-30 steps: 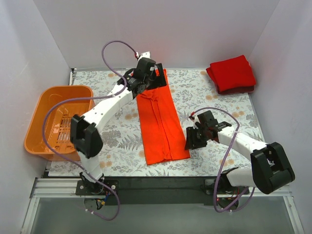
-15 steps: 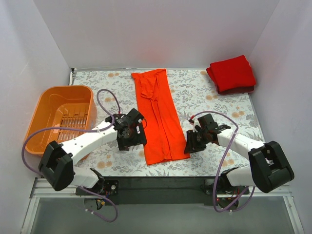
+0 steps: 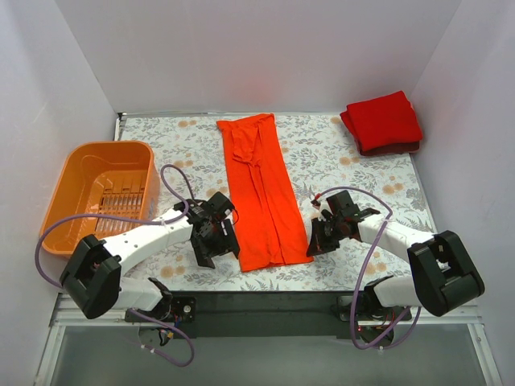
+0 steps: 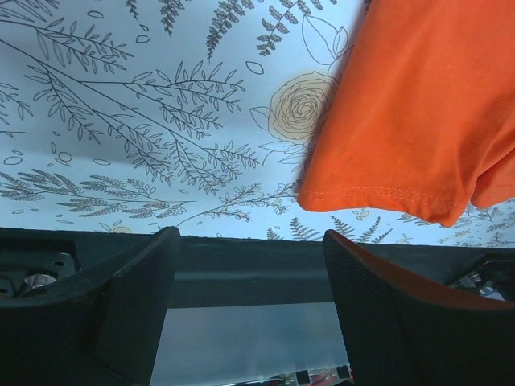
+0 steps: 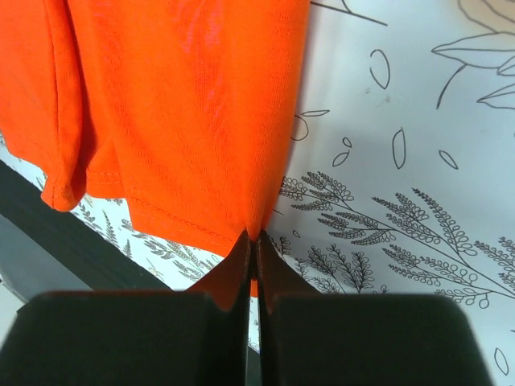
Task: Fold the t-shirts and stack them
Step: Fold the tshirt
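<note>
A bright orange-red t-shirt (image 3: 261,189) lies folded into a long strip down the middle of the table. Its near right corner (image 5: 241,177) is pinched in my right gripper (image 3: 314,244), which is shut on the cloth. My left gripper (image 3: 217,252) hovers open beside the strip's near left corner (image 4: 378,193), apart from the cloth, with nothing between its fingers (image 4: 386,305). The deeper red t-shirt (image 3: 383,121) sits folded at the far right corner.
A rigid orange basket (image 3: 96,193) stands at the left edge. The table's near edge and the black rail (image 4: 241,257) lie just below the left gripper. White walls close in the table on three sides.
The left arm swung from the shirt's far end down to its near left corner. The right gripper closed onto the near right corner of the orange-red shirt.
</note>
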### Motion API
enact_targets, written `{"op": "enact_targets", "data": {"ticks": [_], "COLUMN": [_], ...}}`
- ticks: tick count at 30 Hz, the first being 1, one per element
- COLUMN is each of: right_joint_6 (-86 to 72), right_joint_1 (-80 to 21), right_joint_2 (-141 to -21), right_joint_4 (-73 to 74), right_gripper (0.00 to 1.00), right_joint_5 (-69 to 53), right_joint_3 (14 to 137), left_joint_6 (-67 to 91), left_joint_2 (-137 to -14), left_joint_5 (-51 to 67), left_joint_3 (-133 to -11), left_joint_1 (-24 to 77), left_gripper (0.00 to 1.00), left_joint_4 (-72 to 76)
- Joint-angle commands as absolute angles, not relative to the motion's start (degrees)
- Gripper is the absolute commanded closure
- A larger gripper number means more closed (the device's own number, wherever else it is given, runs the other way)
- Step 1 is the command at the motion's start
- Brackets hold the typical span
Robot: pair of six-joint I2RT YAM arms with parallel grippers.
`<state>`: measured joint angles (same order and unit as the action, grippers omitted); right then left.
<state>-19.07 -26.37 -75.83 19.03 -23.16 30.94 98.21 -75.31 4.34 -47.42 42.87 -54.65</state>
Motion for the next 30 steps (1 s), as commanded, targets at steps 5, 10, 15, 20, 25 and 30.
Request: {"op": "enact_targets", "data": {"ticks": [5, 10, 15, 20, 25, 30], "right_joint_6": [-17.7, -18.0, -17.9, -17.7, -17.8, -17.8], "right_joint_1": [-28.3, -29.7, -30.5, -30.7, -30.7, -30.8], "right_joint_2": [-76.0, -76.1, -77.2, -76.9, -76.6, -76.5], "right_joint_4": [21.9, 21.1, 20.1, 19.6, 19.4, 19.3], "right_gripper": [0.99, 0.99, 0.99, 0.99, 0.99, 0.99], "right_joint_5": [-20.5, -21.4, -22.2, -22.7, -22.9, -22.9], "right_joint_3": [29.7, 29.9, 29.9, 29.5, 29.5, 29.4], "left_joint_6": [102.9, 105.3, 106.1, 106.1, 106.0, 105.6], "left_joint_2": [-77.3, -81.0, -85.1, -88.6, -91.0, -92.9], "left_joint_5": [5.2, 4.9, 3.4, 3.2, 2.6, 3.4], "left_joint_3": [-48.5, -49.4, -51.5, -51.9, -51.9, -51.2], "left_joint_1": [44.2, 46.2, 48.5, 49.7, 50.4, 50.4], "left_gripper": [0.38, 0.46, 0.45, 0.45, 0.48, 0.58], "left_joint_4": [-52.9, -51.7, -52.1, -51.6, -51.2, -50.2]}}
